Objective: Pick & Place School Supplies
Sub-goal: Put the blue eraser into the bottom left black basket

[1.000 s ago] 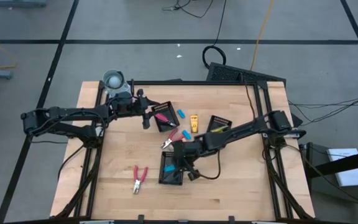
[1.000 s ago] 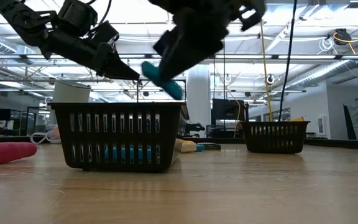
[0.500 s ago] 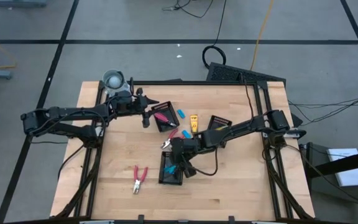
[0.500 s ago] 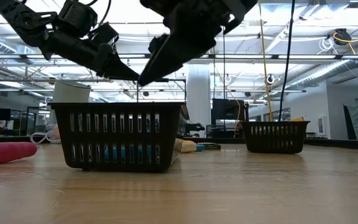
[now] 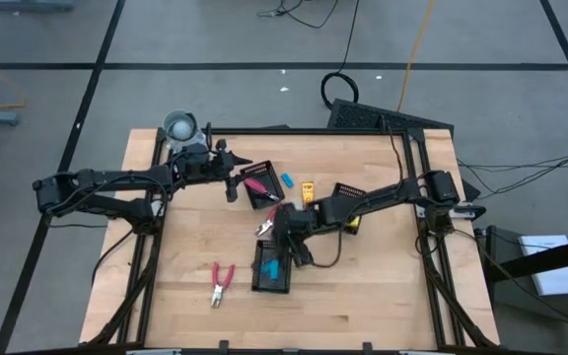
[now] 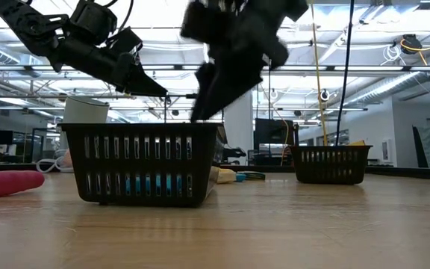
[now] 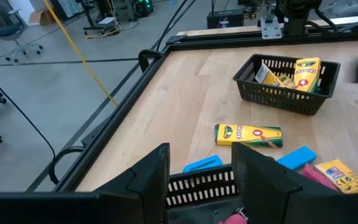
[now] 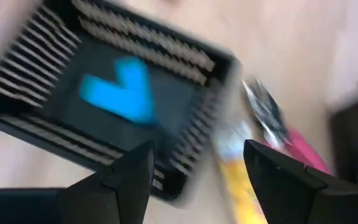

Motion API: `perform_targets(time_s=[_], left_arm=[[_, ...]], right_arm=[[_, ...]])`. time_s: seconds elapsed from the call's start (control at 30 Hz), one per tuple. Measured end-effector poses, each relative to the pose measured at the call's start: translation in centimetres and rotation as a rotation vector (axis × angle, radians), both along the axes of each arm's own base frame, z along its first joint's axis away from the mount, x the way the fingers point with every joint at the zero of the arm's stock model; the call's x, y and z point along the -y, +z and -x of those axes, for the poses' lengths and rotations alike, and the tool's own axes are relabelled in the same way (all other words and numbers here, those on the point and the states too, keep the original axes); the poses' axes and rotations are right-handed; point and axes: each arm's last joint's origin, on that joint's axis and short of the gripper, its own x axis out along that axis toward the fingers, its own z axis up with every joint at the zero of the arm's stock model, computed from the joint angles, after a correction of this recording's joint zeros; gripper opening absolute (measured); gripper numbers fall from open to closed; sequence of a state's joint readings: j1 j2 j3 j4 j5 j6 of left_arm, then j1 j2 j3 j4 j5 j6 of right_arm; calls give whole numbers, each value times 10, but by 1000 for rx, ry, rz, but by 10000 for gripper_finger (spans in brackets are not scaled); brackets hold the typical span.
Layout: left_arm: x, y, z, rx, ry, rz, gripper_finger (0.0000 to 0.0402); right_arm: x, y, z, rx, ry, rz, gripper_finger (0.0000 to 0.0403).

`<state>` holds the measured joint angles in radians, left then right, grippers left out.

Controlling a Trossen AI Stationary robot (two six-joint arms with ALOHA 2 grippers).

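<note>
My right gripper (image 5: 282, 233) hovers open just beyond the far end of the near black basket (image 5: 273, 266), with nothing between its fingers (image 8: 197, 180). Light-blue pieces (image 8: 120, 93) lie on that basket's floor. A red-handled tool (image 5: 268, 219) and a yellow box (image 8: 238, 177) lie on the table by the gripper. My left gripper (image 7: 201, 180) waits open above the far-left basket (image 5: 259, 184), which holds a red-handled tool. A yellow box (image 7: 248, 134) and two light-blue pieces (image 7: 202, 164) lie flat beyond it.
A third basket (image 7: 288, 84) with yellow boxes stands toward the right. Another red-handled tool (image 5: 222, 283) lies near the front left on bare wood. A grey-white cup (image 5: 179, 125) stands at the far-left corner. A black frame edges the table.
My right gripper has opened and let go of a light-blue piece, which has fallen into the near basket. The gripper has then gone toward the table's far edge, off the basket's middle. My left arm has kept still.
</note>
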<state>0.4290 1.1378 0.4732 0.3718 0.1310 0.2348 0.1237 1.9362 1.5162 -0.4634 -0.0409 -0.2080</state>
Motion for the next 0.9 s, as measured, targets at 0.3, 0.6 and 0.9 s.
perform_targets(time_s=[0.3, 0.6, 0.9], left_arm=[[-2, 0, 1, -6, 6, -9, 177], [-3, 0, 2, -9, 9, -19, 177], [-3, 0, 2, -9, 8, -22, 177]], right_arm=[[70, 2, 10, -106, -122, 51, 231], [86, 1, 23, -214, -119, -49, 231], [87, -2, 20, -191, -108, -67, 231]])
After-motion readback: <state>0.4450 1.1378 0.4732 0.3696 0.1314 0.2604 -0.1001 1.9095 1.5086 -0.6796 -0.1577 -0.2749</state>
